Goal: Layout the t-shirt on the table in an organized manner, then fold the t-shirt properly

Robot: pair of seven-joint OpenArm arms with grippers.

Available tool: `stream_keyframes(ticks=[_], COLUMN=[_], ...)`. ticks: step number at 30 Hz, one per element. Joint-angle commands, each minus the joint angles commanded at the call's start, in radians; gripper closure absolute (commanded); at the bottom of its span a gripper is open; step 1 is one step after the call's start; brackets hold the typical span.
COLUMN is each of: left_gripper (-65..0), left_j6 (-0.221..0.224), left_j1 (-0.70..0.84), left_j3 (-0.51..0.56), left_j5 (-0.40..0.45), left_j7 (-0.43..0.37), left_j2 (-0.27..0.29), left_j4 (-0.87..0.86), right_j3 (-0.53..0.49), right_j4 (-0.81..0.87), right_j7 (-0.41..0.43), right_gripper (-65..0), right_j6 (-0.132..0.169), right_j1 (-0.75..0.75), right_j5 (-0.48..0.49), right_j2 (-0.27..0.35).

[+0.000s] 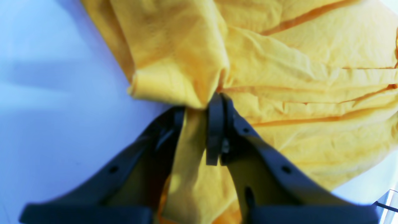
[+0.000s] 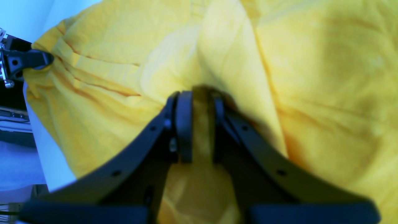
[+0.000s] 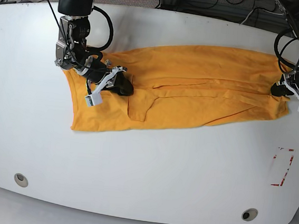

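Glossy white table [image 3: 132, 179], both grippers pinching creased orange t-shirt [image 3: 194, 90], left gripper [image 1: 199, 107], right gripper [image 2: 199, 93]

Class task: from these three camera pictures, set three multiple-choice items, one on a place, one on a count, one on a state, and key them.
1. The red rectangular outline mark on the glossy white table lies:
A under the shirt
B clear of it
C across a grommet hole

2. Round grommet holes showing:
A one
B two
C four

3. The bright orange-yellow cloth t-shirt is:
A neatly folded
B hanging in the air
C spread out, creased

Key: 1 B, bare table separates them; 2 B, one near each front corner; 3 C, left hand and right hand each pinch a gathered bunch.
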Motion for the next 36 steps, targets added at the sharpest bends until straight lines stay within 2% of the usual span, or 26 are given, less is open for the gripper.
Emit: stream_keyframes(ticks=[8,16,27,36], left_gripper=[-3.6,-3.6,-3.6,-3.6], left_j6=[0.0,0.0,0.0,0.0], left_j1=[0.0,0.057,0.124,0.12], left_j3=[0.0,0.009,0.135,0.278], left_j5=[0.0,0.002,0.002,-0.006], left_j7=[-0.003,0.0,0.003,0.005], left_j2=[-0.005,-0.002,0.0,0.017], left_j4=[0.012,0.222,0.517,0.623], right_j3=[0.002,0.002,0.002,0.002], right_j4=[0.0,0.0,0.0,0.0], right_j7=[0.0,0.0,0.0,0.0], right_gripper=[-8.9,-8.9,-8.9,-8.9], right_j6=[0.0,0.0,0.0,0.0], right_j1=[0.0,0.0,0.005,0.006], right_j5=[0.0,0.0,0.0,0.0], right_j2=[-0.002,-0.002,-0.002,-0.003])
